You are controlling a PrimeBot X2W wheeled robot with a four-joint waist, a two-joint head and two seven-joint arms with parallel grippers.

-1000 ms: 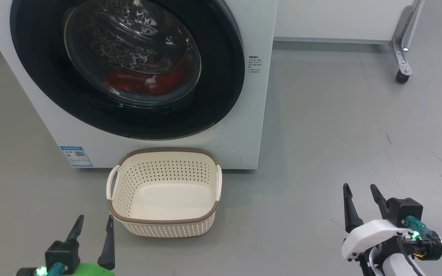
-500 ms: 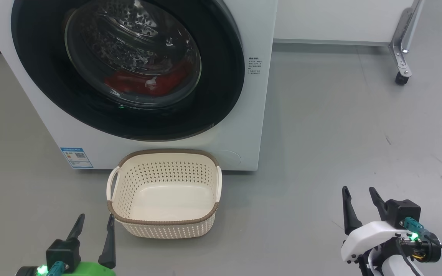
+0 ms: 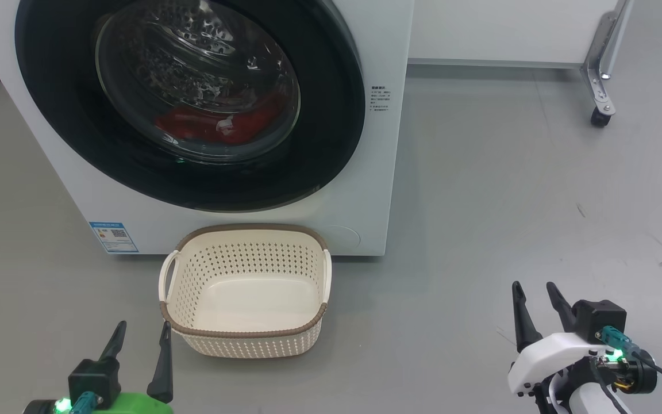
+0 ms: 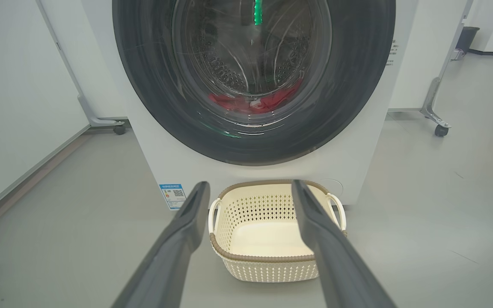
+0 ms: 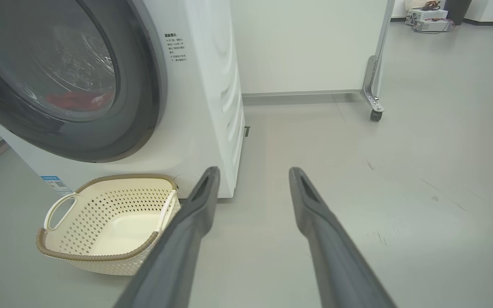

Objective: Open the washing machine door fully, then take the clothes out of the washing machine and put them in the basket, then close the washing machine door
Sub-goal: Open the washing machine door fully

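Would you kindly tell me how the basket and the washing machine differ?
The basket is empty; the washing machine holds the red clothes. The basket is open-topped; the washing machine is shut by its door. The basket is small and cream, the washing machine big and white. Both stand on the floor.

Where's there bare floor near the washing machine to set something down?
Widest patch: the grey floor right of the washing machine, bounded by the castered frame leg and the right hand. A smaller strip lies left of the basket, between the blue label and the left hand. Crowded: the basket sits close under the closed door.
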